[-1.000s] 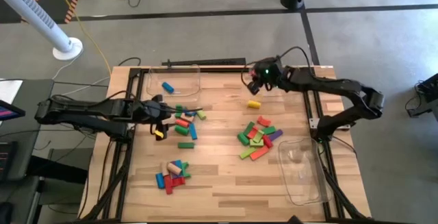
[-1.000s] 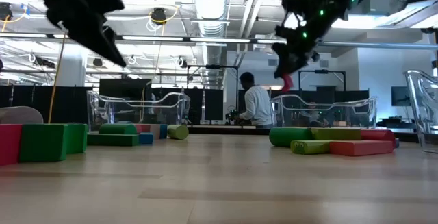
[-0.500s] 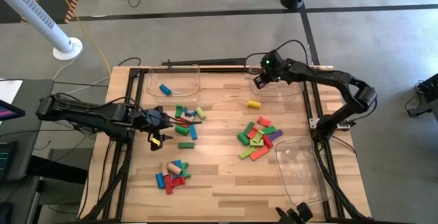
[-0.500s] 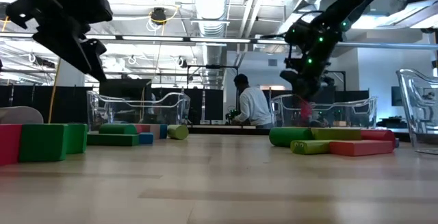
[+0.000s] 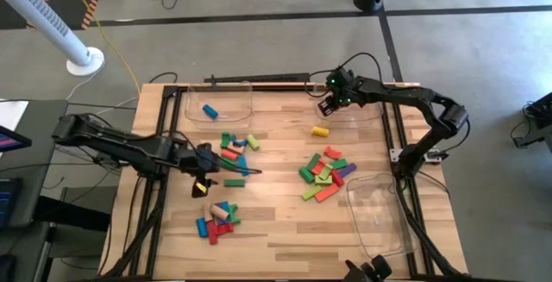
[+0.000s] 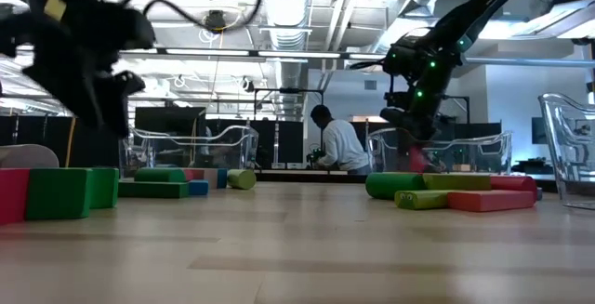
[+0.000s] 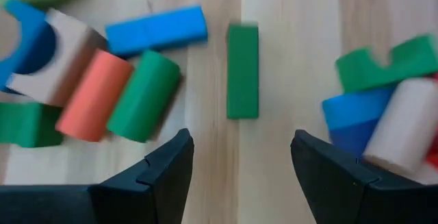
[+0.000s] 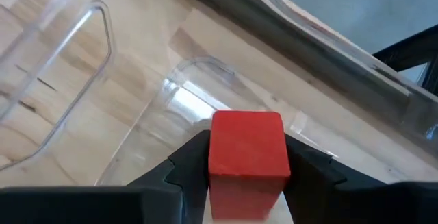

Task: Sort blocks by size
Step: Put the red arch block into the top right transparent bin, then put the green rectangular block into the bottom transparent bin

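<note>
Your right gripper (image 8: 246,172) reaches over the far clear tray (image 5: 354,109), its fingers gripping a red block (image 8: 246,147). Your left gripper (image 7: 241,162) hovers low, jaws spread and empty, just left of a green bar (image 7: 242,70) on the wooden table (image 5: 276,230). A person (image 6: 339,144) stands beyond the far tray. You have three clear trays and three loose block clusters.

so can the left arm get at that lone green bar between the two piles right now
Probably yes. The left tool hovers open just left of the green bar, which lies flat on bare wood with clear gaps on both long sides; the green cylinder and blue block sit apart from it.
</note>
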`<state>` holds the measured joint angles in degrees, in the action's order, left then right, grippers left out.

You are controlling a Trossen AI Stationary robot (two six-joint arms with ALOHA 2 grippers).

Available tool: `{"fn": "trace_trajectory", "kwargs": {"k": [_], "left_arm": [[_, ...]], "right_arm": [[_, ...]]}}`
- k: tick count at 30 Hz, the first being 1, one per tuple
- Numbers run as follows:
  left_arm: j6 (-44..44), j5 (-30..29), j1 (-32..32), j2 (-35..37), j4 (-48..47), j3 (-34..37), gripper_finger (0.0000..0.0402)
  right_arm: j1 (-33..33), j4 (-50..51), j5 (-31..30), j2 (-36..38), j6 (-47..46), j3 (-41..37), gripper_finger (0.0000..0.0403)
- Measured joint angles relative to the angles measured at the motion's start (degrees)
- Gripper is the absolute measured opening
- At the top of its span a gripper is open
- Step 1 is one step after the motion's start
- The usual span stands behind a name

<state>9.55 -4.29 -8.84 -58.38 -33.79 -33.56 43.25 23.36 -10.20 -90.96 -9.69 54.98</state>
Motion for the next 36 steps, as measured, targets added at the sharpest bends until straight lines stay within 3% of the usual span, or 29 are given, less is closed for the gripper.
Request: {"fn": "trace_trajectory", "kwargs": {"k": [11, 25, 36], "left_arm": [[-1.8, -0.2, -0.4, -16.5, 6.3, 0.0, 0.0235], [-2.3, -2.0, -0.4, -17.5, 12.8, 0.0, 0.0235], [-1.9, -0.9, -0.4, -21.2, 15.5, -0.1, 0.0214]], "right_arm": [[0.0, 0.6, 1.5, 0.0, 0.0, 0.0, 0.0218], [-1.6, 0.4, 1.6, 1.6, 0.1, 0.0, 0.0235], [-4.8, 0.6, 1.6, 10.3, -0.2, 0.0, 0.0235]]}}
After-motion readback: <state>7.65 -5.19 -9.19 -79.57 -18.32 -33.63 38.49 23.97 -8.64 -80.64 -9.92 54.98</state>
